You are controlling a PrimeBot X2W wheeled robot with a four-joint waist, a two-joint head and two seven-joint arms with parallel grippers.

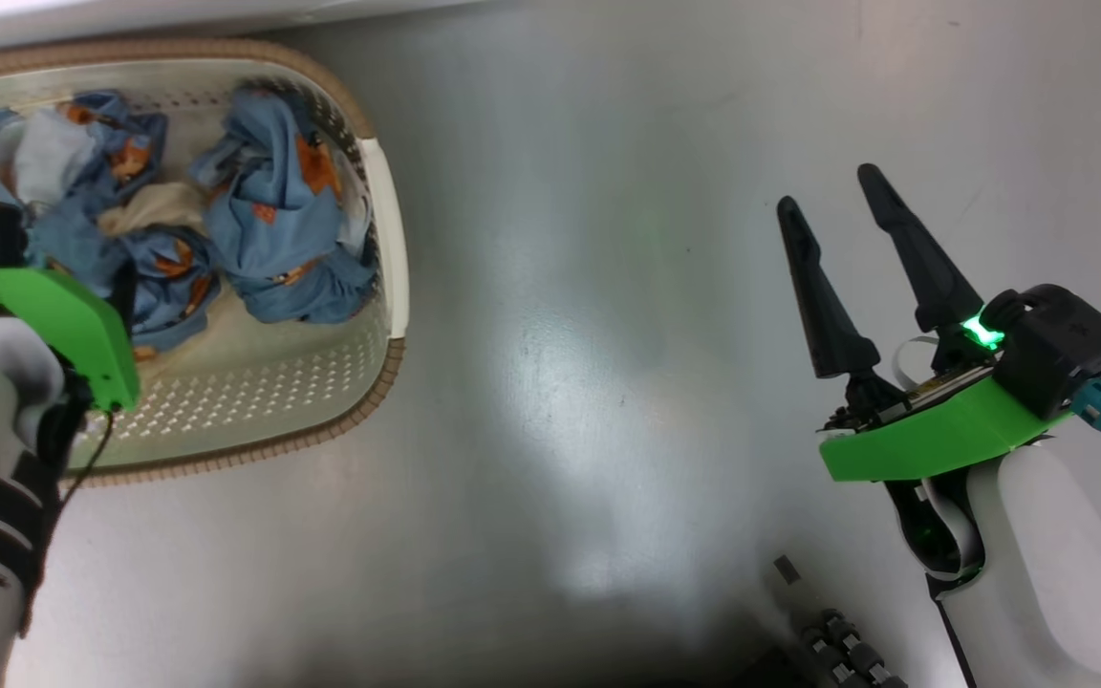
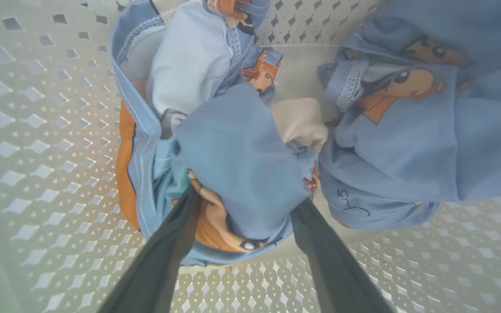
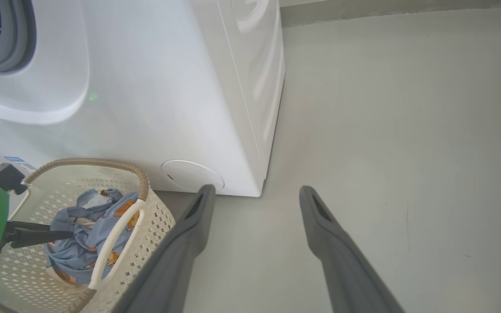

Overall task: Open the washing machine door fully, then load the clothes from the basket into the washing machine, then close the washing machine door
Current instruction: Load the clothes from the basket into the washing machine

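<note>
Now left gripper (image 2: 246, 198) down in basket (image 1: 388, 239) at left, jaws spread wide astride one clothes (image 2: 233, 152) bundle; right gripper (image 1: 830, 189) open over grey floor (image 1: 560, 382), well right of basket.

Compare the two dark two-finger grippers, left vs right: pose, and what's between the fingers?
Left gripper reaches down into the cream perforated plastic basket; right gripper hangs over the grey floor. Left gripper's fingers straddle a light blue printed clothes bundle; right gripper's have nothing between them. Shared: both open.
</note>
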